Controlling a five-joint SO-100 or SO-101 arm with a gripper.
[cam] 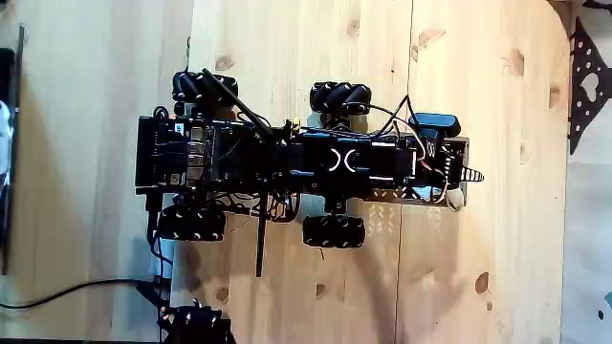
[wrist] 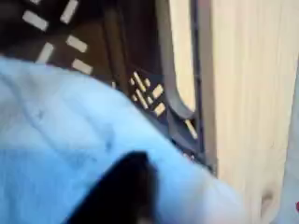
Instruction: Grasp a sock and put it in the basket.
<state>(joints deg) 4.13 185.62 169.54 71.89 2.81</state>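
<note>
In the wrist view the sock (wrist: pixel 75 140) is a pale, soft fabric mass across the lower left, very close to the camera. A dark fingertip of my gripper (wrist: pixel 129 191) presses into it from below. Behind the sock lie the dark lattice floor and wall of the basket (wrist: pixel 149 93), with its rim running beside pale wood on the right. In the fixed view the arm stretches right over the wheeled robot, and my gripper (cam: pixel 464 187) holds a whitish bit of the sock (cam: pixel 456 199) at its tip. The basket (cam: pixel 411 197) shows as a dark strip under the arm.
The robot's black wheels (cam: pixel 335 231) stick out on both sides of its body on the pale wooden surface. A black cable (cam: pixel 76 287) runs along the lower left. A dark perforated object (cam: pixel 585 86) sits at the right edge.
</note>
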